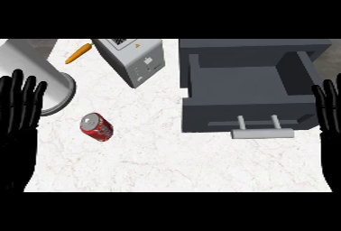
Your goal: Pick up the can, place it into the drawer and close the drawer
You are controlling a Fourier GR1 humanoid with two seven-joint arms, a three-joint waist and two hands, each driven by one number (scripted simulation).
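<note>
Head view: the black left hand [16, 126] shows at the left edge, its fingers straight, spread and holding nothing. The red metal can with a silver top [96, 127] rests on the white marbled worktop [166, 167], just right of those fingers. The black right hand [329, 133] shows at the right edge, fingers likewise straight and unladen. Just left of them stands the dark grey drawer [246, 85], pulled open, well apart from the can.

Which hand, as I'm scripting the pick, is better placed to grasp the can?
Probably the left. The can lies left of centre, near the open left hand; the right hand rests at the right edge, with the open drawer between it and the can.
</note>
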